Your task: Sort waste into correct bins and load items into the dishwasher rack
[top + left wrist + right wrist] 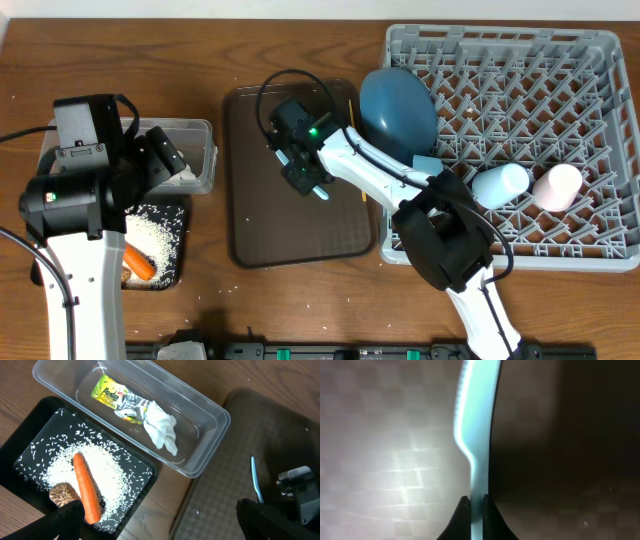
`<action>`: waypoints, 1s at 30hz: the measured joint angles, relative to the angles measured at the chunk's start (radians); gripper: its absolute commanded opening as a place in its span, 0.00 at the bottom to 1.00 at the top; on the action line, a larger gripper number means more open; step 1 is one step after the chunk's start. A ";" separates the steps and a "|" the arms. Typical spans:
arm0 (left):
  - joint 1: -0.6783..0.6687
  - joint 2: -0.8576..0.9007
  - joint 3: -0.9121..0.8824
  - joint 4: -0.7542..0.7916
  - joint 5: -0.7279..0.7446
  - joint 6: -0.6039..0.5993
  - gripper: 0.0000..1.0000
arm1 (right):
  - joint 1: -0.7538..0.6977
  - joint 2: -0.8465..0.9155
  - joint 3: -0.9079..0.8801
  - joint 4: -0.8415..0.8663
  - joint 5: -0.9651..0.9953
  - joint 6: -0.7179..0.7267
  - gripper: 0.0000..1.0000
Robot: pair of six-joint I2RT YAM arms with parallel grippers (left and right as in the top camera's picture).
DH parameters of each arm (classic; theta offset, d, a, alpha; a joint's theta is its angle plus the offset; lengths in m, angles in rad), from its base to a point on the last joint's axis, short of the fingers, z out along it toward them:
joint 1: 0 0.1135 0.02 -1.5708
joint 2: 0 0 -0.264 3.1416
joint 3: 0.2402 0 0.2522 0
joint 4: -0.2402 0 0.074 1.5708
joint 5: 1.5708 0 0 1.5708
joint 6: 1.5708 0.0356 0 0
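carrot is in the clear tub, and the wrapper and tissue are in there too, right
Not quite. The carrot lies in the black tray, on the rice, not in the clear tub. The wrapper and tissue are in that tub, as the left wrist view shows.

Clear tub [210,415]: yellow-green wrapper [112,396], with crumpled white tissue [161,427] touching it.
Black tray [30,430]: scattered rice [107,467], carrot [86,487] lying on it, brown lump [62,494] beside the carrot.
Grey rack [520,60]: dark-blue plate [398,105], tilted; light-blue cup [500,184] and pink cup [557,187] on their sides, next to each other.
Light-blue knife [255,480]: on brown tray [250,240].
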 measured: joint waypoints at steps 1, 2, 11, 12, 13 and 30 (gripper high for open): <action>0.000 0.000 0.000 0.000 0.000 0.000 0.98 | 0.000 0.000 0.000 0.000 0.001 0.000 0.01; 0.000 0.000 0.000 0.000 0.000 0.000 0.98 | 0.002 0.000 0.000 0.000 0.005 -0.001 0.01; 0.000 0.000 0.000 0.000 0.000 0.000 0.98 | 0.031 0.000 0.005 -0.040 0.127 -0.008 0.01; 0.000 0.000 0.000 0.000 0.000 0.000 0.98 | 0.037 0.000 0.005 -0.041 0.136 -0.007 0.01; 0.000 0.000 0.000 0.000 0.000 0.000 0.98 | 0.041 0.000 0.005 -0.041 0.141 -0.007 0.01; 0.000 0.000 0.000 0.000 0.000 0.000 0.98 | 0.002 0.000 0.005 -0.056 0.117 -0.004 0.42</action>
